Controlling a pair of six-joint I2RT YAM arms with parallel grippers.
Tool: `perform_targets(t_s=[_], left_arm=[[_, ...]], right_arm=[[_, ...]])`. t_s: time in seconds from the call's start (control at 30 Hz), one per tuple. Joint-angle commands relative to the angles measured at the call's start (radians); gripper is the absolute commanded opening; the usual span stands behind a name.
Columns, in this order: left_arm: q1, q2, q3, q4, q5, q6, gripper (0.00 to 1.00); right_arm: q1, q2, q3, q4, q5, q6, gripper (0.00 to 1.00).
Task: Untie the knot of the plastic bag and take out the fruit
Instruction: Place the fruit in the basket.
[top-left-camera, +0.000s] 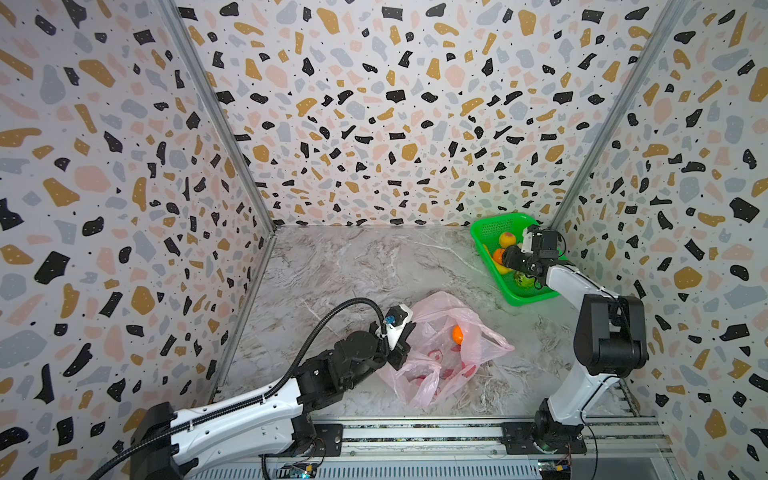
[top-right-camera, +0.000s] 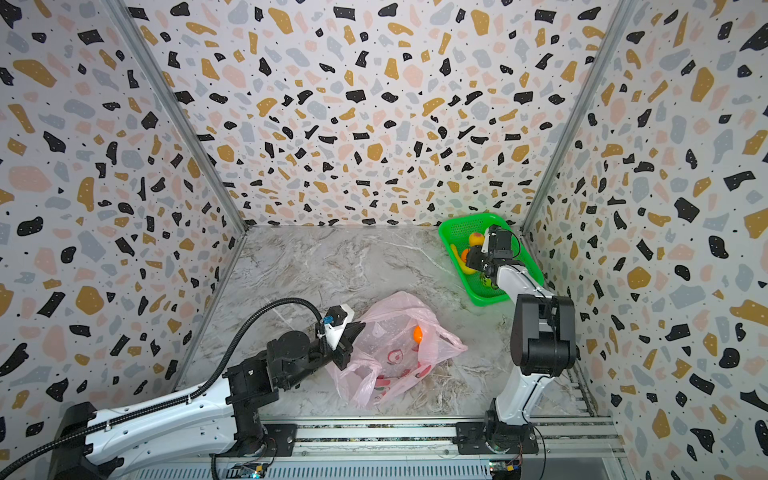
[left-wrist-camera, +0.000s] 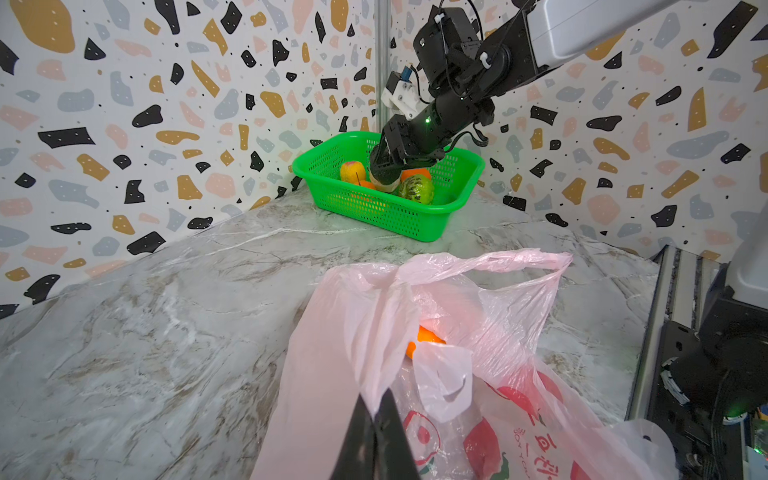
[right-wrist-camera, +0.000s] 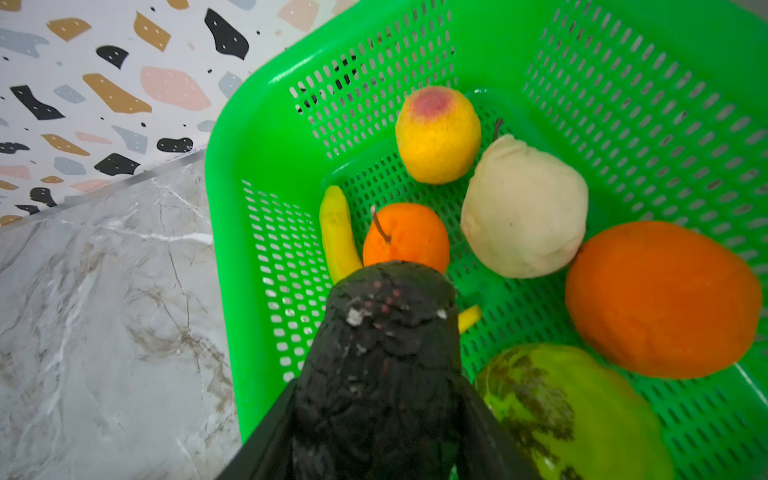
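The pink plastic bag (top-left-camera: 440, 365) (top-right-camera: 395, 361) (left-wrist-camera: 511, 374) lies open and crumpled on the marble table near the front. An orange fruit (top-left-camera: 457, 334) (top-right-camera: 417, 334) (left-wrist-camera: 426, 337) shows inside it. My left gripper (top-left-camera: 404, 347) (left-wrist-camera: 376, 409) is shut on a fold of the bag's rim. The knot is out of view; one handle loop (left-wrist-camera: 519, 259) lies loose. My right gripper (top-left-camera: 509, 257) (right-wrist-camera: 380, 386) hangs over the green basket, shut on a dark bumpy fruit (right-wrist-camera: 390, 332).
The green perforated basket (top-left-camera: 486, 226) (top-right-camera: 451, 226) (left-wrist-camera: 332, 183) (right-wrist-camera: 232, 166) stands in the back right corner. It holds a peach (right-wrist-camera: 438, 135), a cream pear (right-wrist-camera: 523, 208), a small orange (right-wrist-camera: 409, 239), a banana (right-wrist-camera: 336, 232), a big orange (right-wrist-camera: 660, 299) and a green fruit (right-wrist-camera: 561, 411). Walls close in on three sides.
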Motion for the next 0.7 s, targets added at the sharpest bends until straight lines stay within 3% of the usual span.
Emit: perform_targets(t_s=[0.0,0.43,0.67], left_arm=[[0.002,-0.013,0.007,0.039,0.01,0.002,0.0],[0.002,-0.018,0.006,0.046,0.018,-0.002,0.0],[0.002,-0.017,0.007,0.052,0.018,0.0,0.0]], right_arm=[[-0.003,0.008,0.049,-0.022,0.032,-0.024,0.48],[-0.003,0.003,0.053,-0.043,0.046,-0.025,0.74],[-0.001,-0.042,0.052,-0.086,0.015,-0.023,0.75]])
